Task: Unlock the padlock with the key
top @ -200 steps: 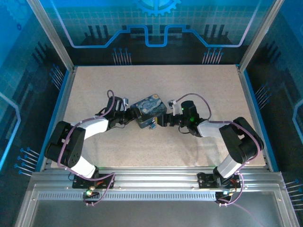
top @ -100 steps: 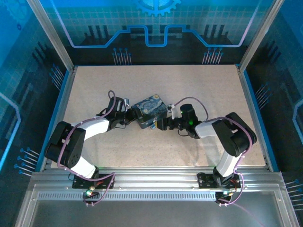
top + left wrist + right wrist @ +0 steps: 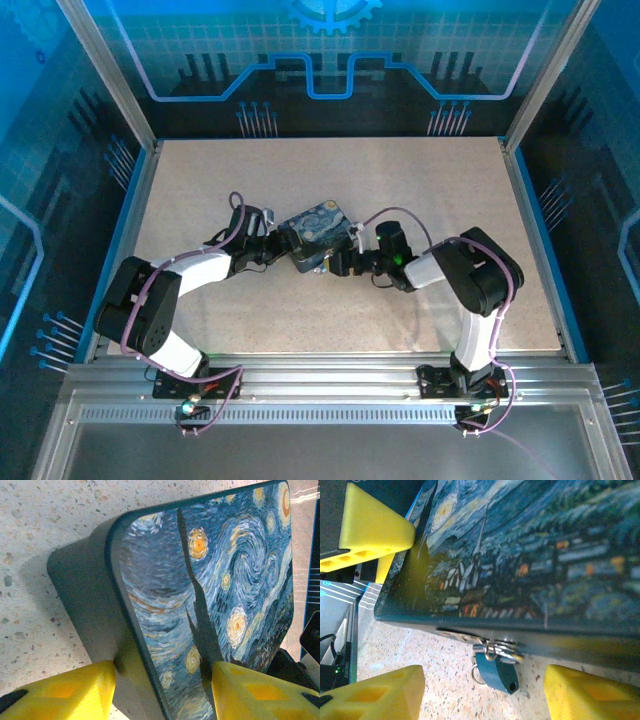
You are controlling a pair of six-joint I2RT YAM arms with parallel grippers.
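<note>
Tin: the lid is carrying a printed night-sky painting, with blue swirls, yellow-orange stars, a crescent in one corner and a dark spire rising through the middle. The side walls are showing plain dark blue-grey. The tin is sitting on the speckled table, between the two arms.

Left gripper: it is clamping one corner of the tin. In the left wrist view one yellow finger is pressing against the dark side wall, and the other is lying against the painted lid side. The jaws are standing as far apart as the tin's corner is thick.

Right gripper: the jaws are standing wide apart and are holding nothing. The yellow fingers are flanking the padlock without touching it, low over the table, just off the tin's front wall.

Padlock: it is hanging from the hasp on the tin's front wall, below the lid edge, and is tilting slightly. The body is blue, with a dark keyhole spot near its lower end. A silver shackle is passing through the hasp. A thin wire ring is resting just beside the body, and what it carries is too small to tell.
</note>
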